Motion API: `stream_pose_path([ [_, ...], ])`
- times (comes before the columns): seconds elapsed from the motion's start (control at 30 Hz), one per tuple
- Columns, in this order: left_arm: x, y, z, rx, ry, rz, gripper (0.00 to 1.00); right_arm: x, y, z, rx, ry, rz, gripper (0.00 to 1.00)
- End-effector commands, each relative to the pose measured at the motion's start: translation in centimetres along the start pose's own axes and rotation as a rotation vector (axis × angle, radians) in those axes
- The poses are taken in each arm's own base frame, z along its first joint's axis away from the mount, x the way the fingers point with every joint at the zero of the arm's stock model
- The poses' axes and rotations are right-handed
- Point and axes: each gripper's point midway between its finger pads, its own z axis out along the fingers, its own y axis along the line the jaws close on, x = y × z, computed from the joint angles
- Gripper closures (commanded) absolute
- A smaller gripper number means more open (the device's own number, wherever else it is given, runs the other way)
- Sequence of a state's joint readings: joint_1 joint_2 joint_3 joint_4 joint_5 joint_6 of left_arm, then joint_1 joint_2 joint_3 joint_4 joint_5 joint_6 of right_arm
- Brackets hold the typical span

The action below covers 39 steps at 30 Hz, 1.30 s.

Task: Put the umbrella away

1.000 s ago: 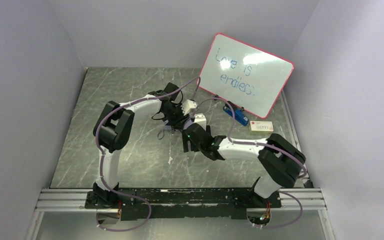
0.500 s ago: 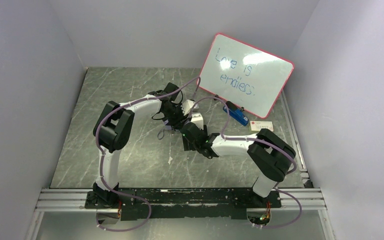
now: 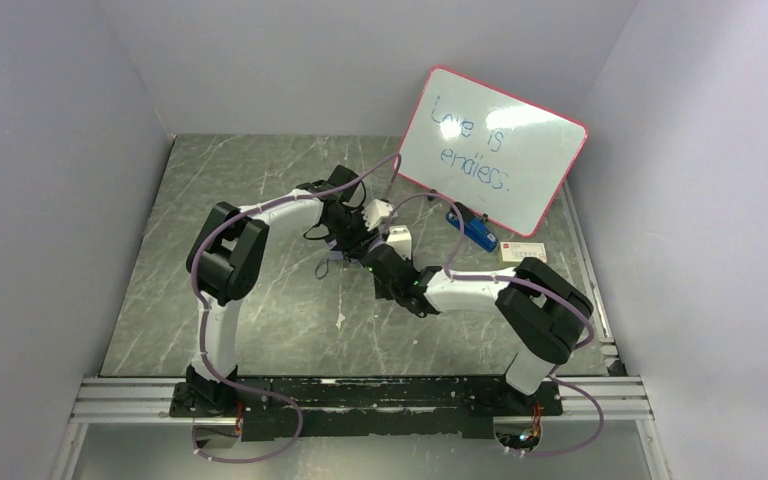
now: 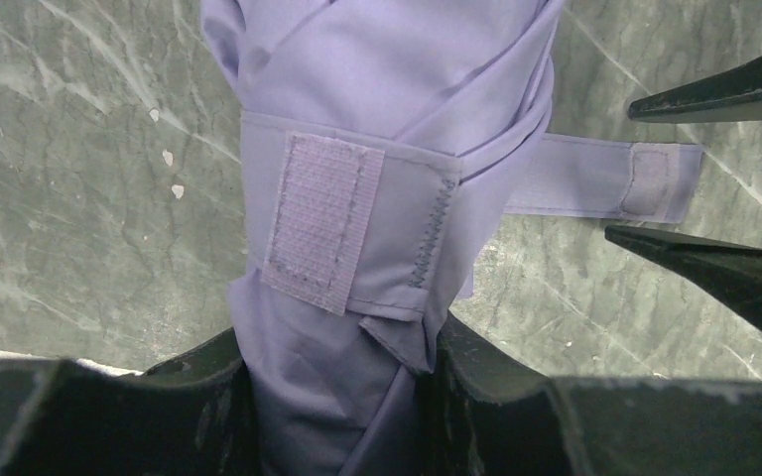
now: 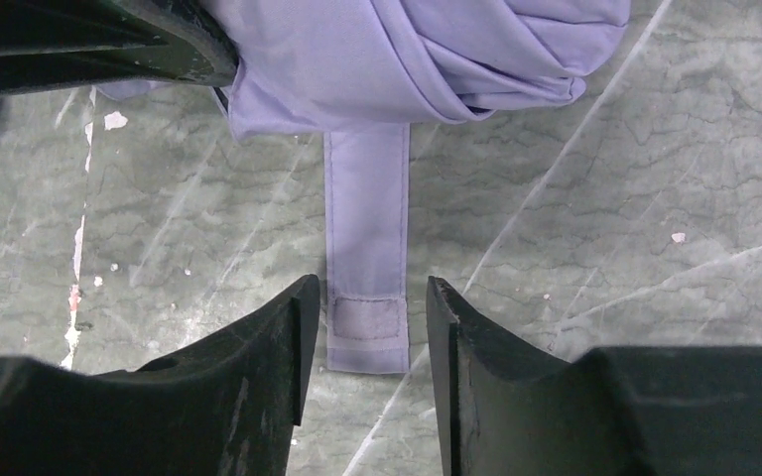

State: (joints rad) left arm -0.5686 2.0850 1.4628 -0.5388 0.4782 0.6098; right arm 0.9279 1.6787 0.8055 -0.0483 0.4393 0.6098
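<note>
Table [image 3: 260, 180]: grey marbled top under all that we label.
Whiteboard [image 3: 495, 150]: propped at the far right.
Umbrella [image 4: 377, 79]: folded, lavender, mid-table between the arms.
Left gripper [image 4: 337, 342]: clamped on the rolled fabric.
Right gripper [image 5: 369, 288]: we see its jaws narrowly parted, straddling the strap tip.
Strap [image 5: 367, 218]: flat on the table.

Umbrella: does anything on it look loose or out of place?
The umbrella has its strap undone: the free end lies flat on the table, sticking out from the rolled fabric, away from the fastening patch on the band. The left gripper holds the fabric; the right gripper straddles the strap end.
</note>
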Motion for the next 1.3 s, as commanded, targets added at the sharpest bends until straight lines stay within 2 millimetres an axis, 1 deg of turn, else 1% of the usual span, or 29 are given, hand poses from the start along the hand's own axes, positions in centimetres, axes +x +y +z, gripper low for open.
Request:
stream_pose_path([
  [0.0,5.3,-1.4,2.0,0.027,0.168,-0.063,0.95,7.1,-3.1,0.2,0.066,0.222,-0.034,0.55],
  [0.3,5.4,-1.5,1.9,0.029,0.173,-0.062,0.95,8.3,-3.7,0.4,0.092,0.279,-0.093,0.67],
  [0.37,5.4,-1.5,1.9,0.031,0.173,-0.062,0.95,8.4,-3.8,0.4,0.094,0.286,-0.105,0.75],
  [0.4,5.4,-1.5,1.9,0.032,0.173,-0.063,0.95,8.5,-3.9,0.4,0.096,0.29,-0.108,0.77],
  [0.43,5.4,-1.5,1.9,0.033,0.173,-0.063,0.95,8.5,-3.9,0.4,0.096,0.291,-0.109,0.77],
  [0.47,5.4,-1.5,2.0,0.033,0.173,-0.063,0.95,8.6,-3.9,0.4,0.096,0.292,-0.11,0.75],
  [0.5,5.4,-1.5,2.0,0.034,0.172,-0.063,0.95,8.5,-3.9,0.4,0.096,0.291,-0.108,0.7],
  [0.53,5.4,-1.5,2.0,0.035,0.172,-0.065,0.95,8.4,-3.9,0.3,0.094,0.287,-0.106,0.64],
  [0.57,5.4,-1.5,2.0,0.035,0.171,-0.065,0.95,8.3,-3.8,0.3,0.089,0.283,-0.104,0.61],
  [0.73,5.3,-1.5,2.0,0.035,0.17,-0.064,0.95,7.4,-3.4,-0.1,0.08,0.268,-0.101,0.54],
  [0.83,5.2,-1.5,1.9,0.034,0.172,-0.065,0.95,6.8,-2.9,-0.3,0.058,0.259,-0.106,0.49],
  [0.97,5.1,-1.5,1.8,0.031,0.172,-0.064,0.95,7.0,-3.3,-0.8,0.083,0.294,-0.136,0.49],
  [1.13,5.0,-1.5,1.6,0.029,0.168,-0.062,0.95,8.2,-4.5,-1.4,0.134,0.348,-0.151,0.55],
  [1.27,4.9,-1.5,1.8,0.033,0.167,-0.063,0.95,9.1,-4.6,-1.2,0.129,0.382,-0.164,0.57],
])
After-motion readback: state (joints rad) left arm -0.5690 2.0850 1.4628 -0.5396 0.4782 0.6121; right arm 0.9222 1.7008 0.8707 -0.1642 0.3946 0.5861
